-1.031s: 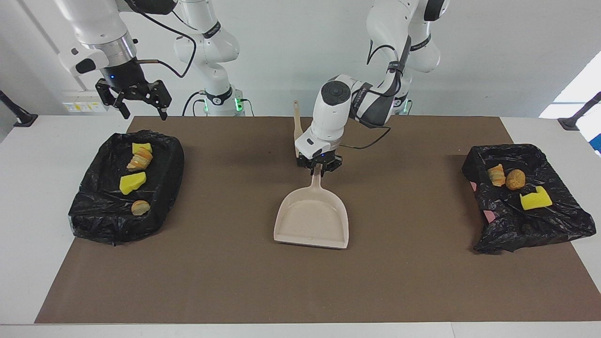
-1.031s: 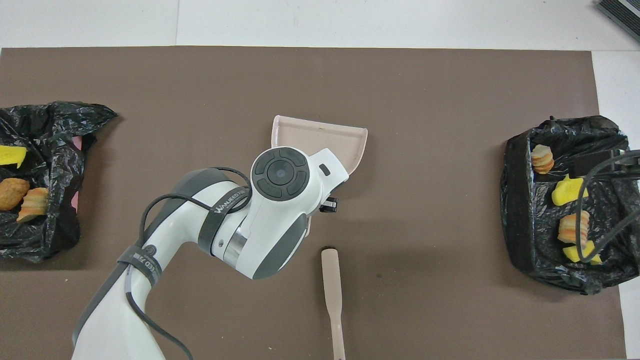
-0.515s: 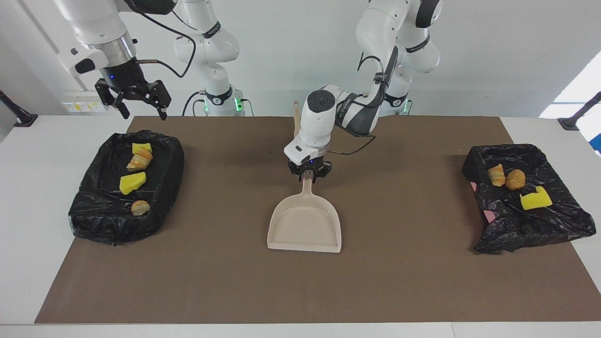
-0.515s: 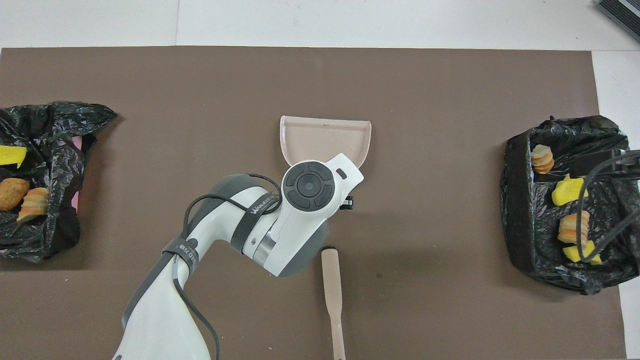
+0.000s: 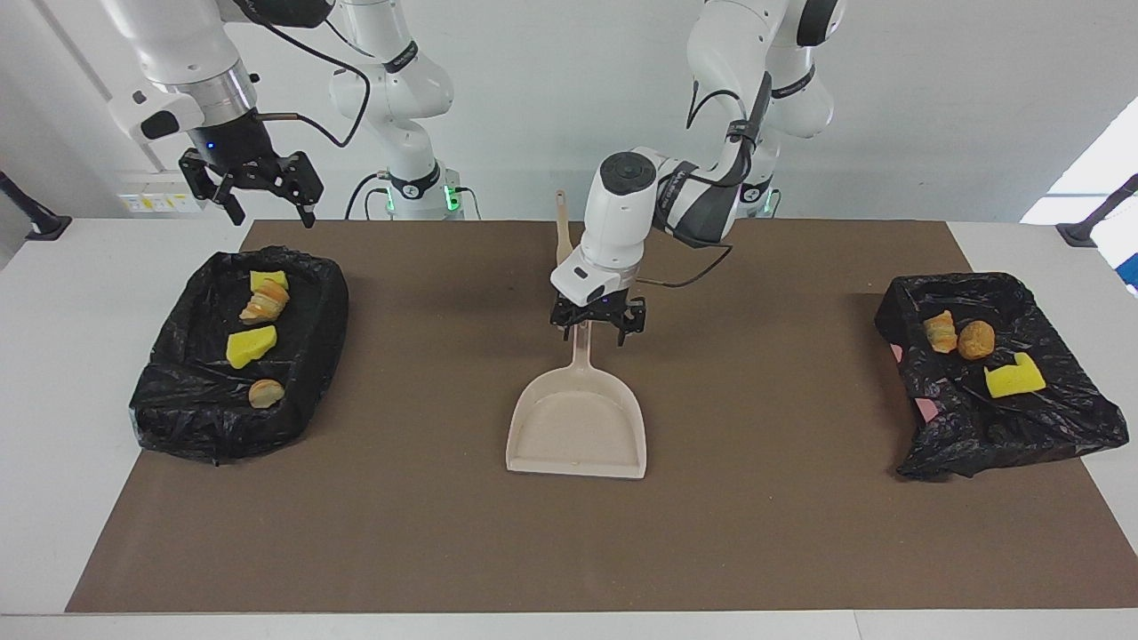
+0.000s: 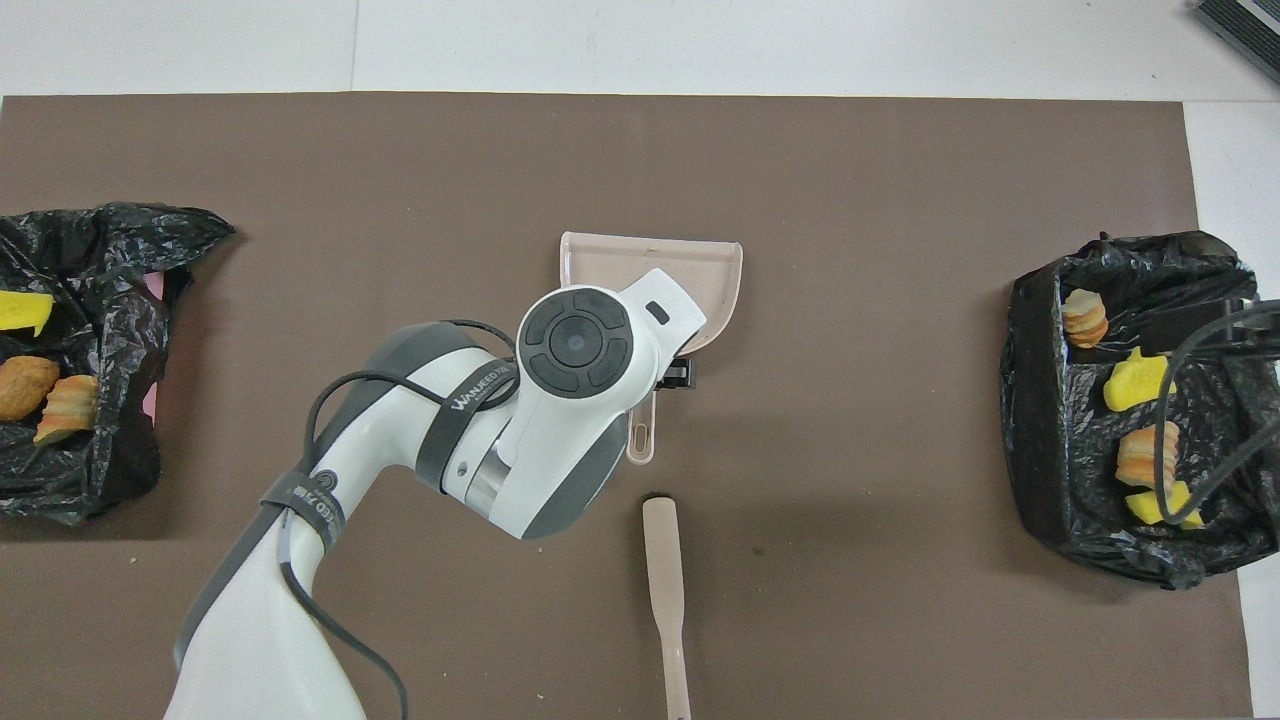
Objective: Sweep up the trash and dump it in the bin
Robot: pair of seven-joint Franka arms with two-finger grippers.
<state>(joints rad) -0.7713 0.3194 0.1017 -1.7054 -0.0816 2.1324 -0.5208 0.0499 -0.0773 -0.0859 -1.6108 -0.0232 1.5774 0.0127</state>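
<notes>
On brown matting, smooth beige scoop-shaped dustpan; crinkled black bin-liners.

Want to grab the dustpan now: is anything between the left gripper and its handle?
Nothing visible. The left gripper hangs directly over the handle of the dustpan, jaws open. The brush lies nearer the robots, apart from the handle's end. The right gripper waits above a bin.

The dustpan lies flat mid-worktop; the left hand hovers spread over its handle, not gripping; the right hand hangs open above a black-lined bin holding trash; a second bin sits at the left arm's end.
</notes>
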